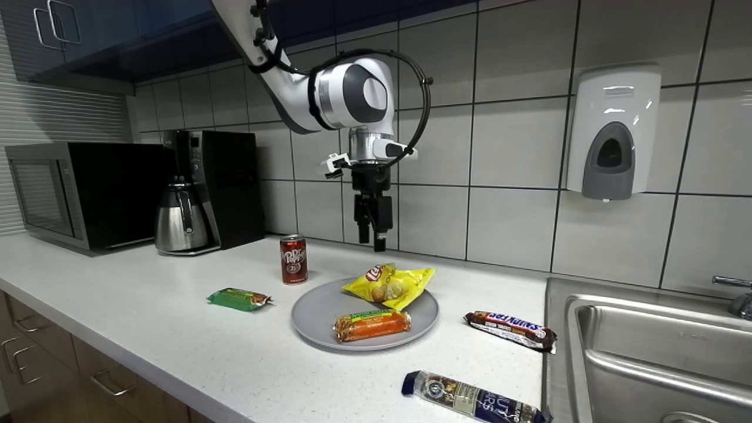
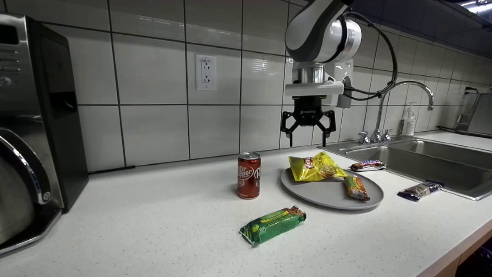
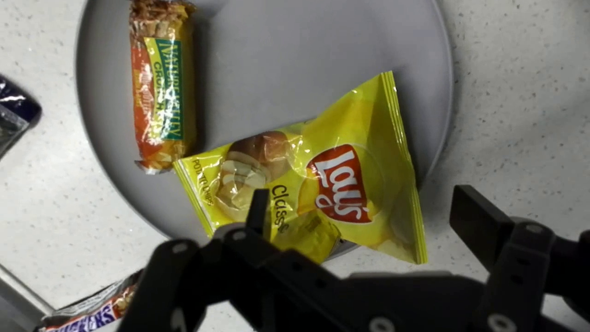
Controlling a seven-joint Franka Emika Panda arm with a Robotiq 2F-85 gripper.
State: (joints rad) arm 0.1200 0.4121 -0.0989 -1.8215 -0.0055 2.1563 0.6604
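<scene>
On round plate (image 3: pixel 286 60), crinkled bag (image 3: pixel 299 173)

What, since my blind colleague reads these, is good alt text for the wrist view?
Black fingers, spread open and holding nothing, hover above a yellow Lay's chip bag on a gray plate that also holds a Nature Valley bar. Part of a Snickers wrapper shows at lower left.

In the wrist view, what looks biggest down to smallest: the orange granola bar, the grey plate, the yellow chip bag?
1. Grey plate, partly out of frame
2. Yellow chip bag
3. Orange granola bar
</scene>
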